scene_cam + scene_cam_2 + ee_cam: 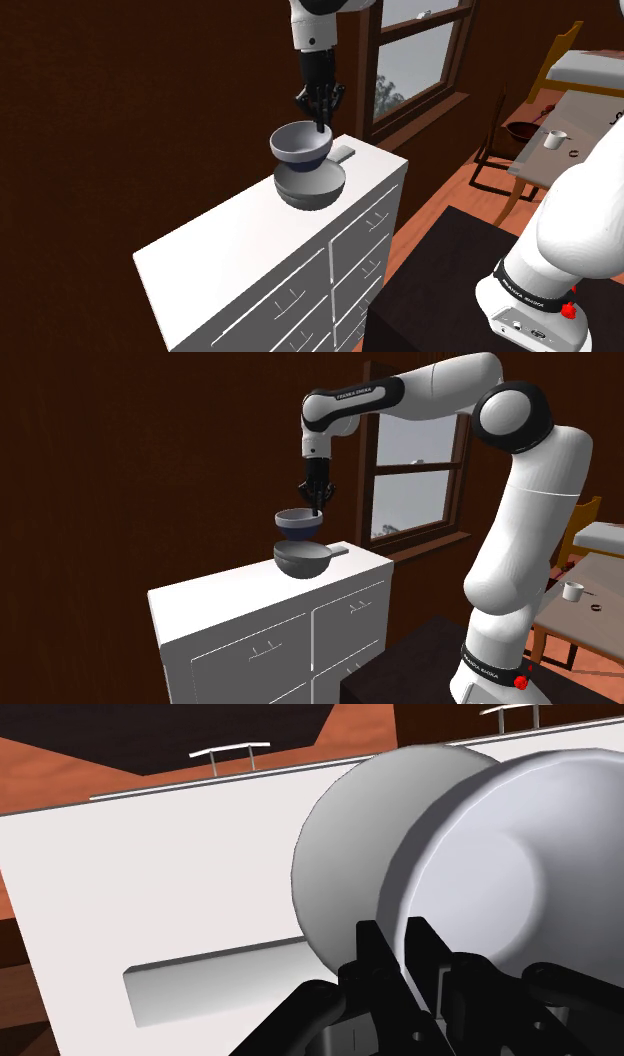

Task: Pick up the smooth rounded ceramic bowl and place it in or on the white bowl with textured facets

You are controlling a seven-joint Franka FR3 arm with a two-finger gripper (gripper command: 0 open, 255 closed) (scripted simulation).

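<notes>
You are in a home, in what looks like a dining or living room. A white chest of drawers with thin bar handles (230, 245) stands against a dark brown wall (120, 100). Beside the chest is a dark wood-framed window (420, 50). Past the chest, on a reddish plank floor (440, 195), a pale-topped table (580, 115) holds a small white cup (553, 139), with a light wooden chair (556, 52) nearby.

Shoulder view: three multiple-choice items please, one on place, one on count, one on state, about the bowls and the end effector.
1. Where is the upper bowl?
A. over the lower bowl
B. on the floor
C. on the far table

2. How many bowls are on or over the dresser?
A. one
B. two
C. four

3. The end effector is:
A. open, clear of both bowls
B. shut on the upper bowl's rim
C. shut on nothing

Answers:
1 A, it hangs right above the lower bowl.
2 B, two show, one above the other.
3 B, the wrist view shows the fingers clasping the rim.
</notes>
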